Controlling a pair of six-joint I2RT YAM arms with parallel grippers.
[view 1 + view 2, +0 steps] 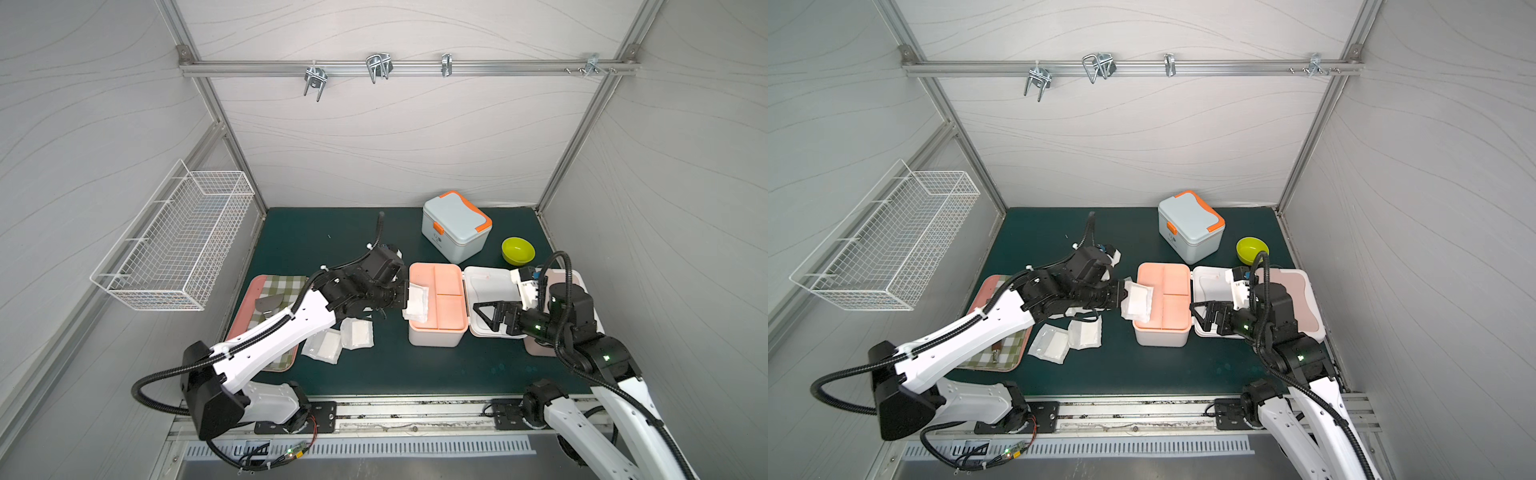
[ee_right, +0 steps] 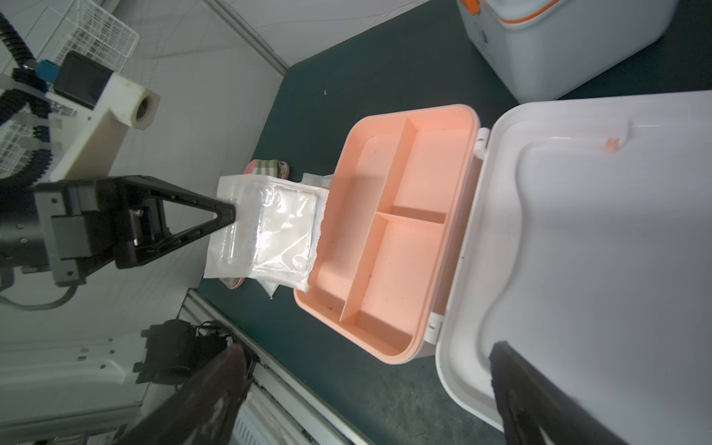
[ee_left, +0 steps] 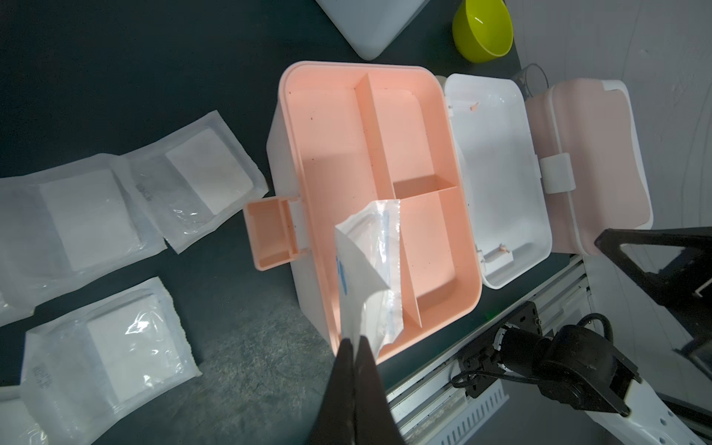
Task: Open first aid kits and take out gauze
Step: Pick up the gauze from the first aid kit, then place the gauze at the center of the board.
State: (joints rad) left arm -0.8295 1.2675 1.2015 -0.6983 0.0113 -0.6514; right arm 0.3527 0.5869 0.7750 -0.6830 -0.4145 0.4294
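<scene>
The white first aid kit [image 1: 436,332] stands open at the table's middle, its peach inner tray [image 3: 346,154] bare and its lid [image 1: 490,291] folded out to the right. My left gripper [image 1: 402,297] is shut on the edge of a gauze pouch [image 1: 417,302], held over the tray's left rim. In the left wrist view the jaws [image 3: 356,343] pinch that gauze [image 3: 370,269]. Several more gauze pouches [image 1: 357,332] [image 1: 322,347] lie on the mat left of the kit. My right gripper [image 1: 482,316] hangs open over the lid's front, holding nothing. The blue kit [image 1: 455,226] and the pink kit [image 1: 1293,299] are closed.
A green bowl [image 1: 518,250] sits between the blue kit and the pink kit. A pink tray with checked cloth [image 1: 266,316] lies under my left arm. A white wire basket [image 1: 174,245] hangs on the left wall. Metal hooks [image 1: 378,66] hang from the back rail.
</scene>
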